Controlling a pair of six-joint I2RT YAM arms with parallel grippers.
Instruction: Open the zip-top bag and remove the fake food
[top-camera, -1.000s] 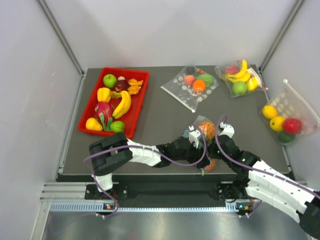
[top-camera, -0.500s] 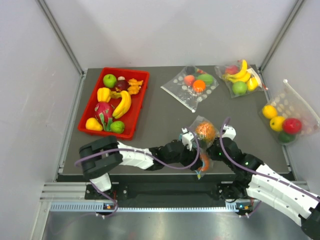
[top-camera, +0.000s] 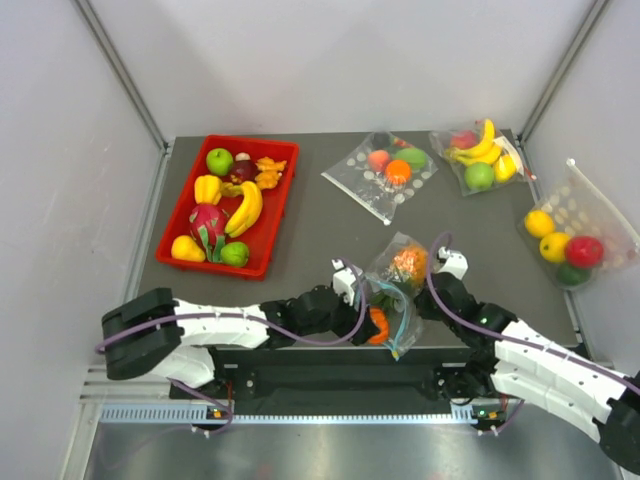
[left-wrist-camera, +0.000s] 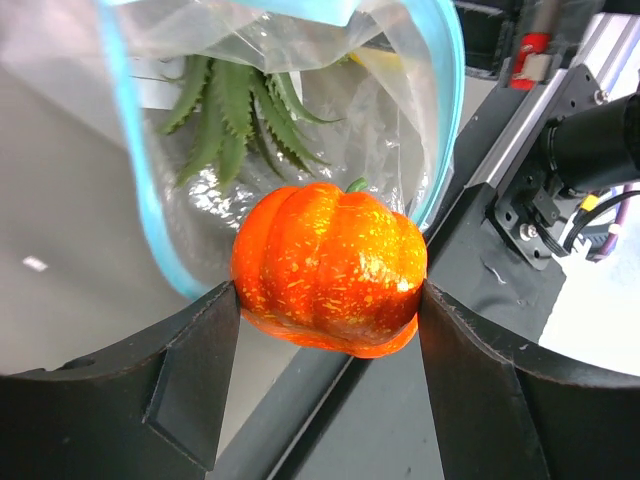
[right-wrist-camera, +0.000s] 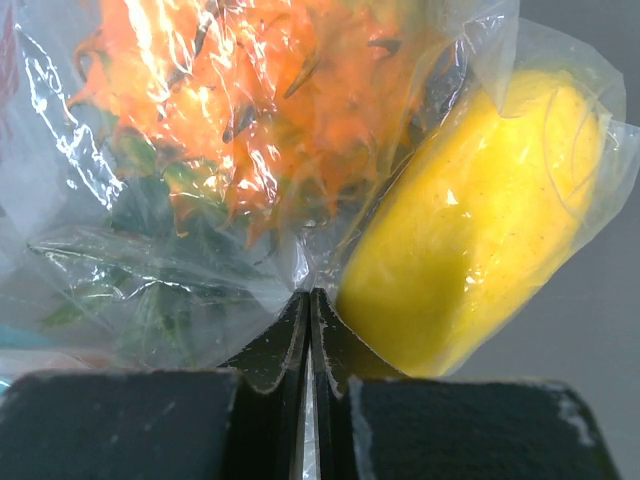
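The clear zip-top bag (top-camera: 398, 283) with a teal-blue zip strip (left-wrist-camera: 135, 215) hangs open near the table's front edge. My right gripper (right-wrist-camera: 309, 300) is shut on a fold of the bag's plastic; the orange-yellow pineapple (right-wrist-camera: 240, 110) and a yellow fruit (right-wrist-camera: 480, 230) lie inside it. My left gripper (left-wrist-camera: 330, 330) is shut on a round orange pumpkin-like fruit (left-wrist-camera: 330, 265), held just outside the bag's mouth; it also shows in the top view (top-camera: 378, 324). The pineapple's green crown (left-wrist-camera: 235, 105) shows through the bag behind it.
A red tray (top-camera: 182, 215) of fruit stands at the back left. Two clear dotted bags (top-camera: 385, 172) (top-camera: 575, 235) and a bag with bananas (top-camera: 480, 155) lie at the back and right. The table's front edge and metal rail (top-camera: 300, 400) lie just below the grippers.
My left gripper has pulled back left and toward the front edge with the orange fruit, drawing it out of the bag's mouth. The right gripper keeps holding the bag.
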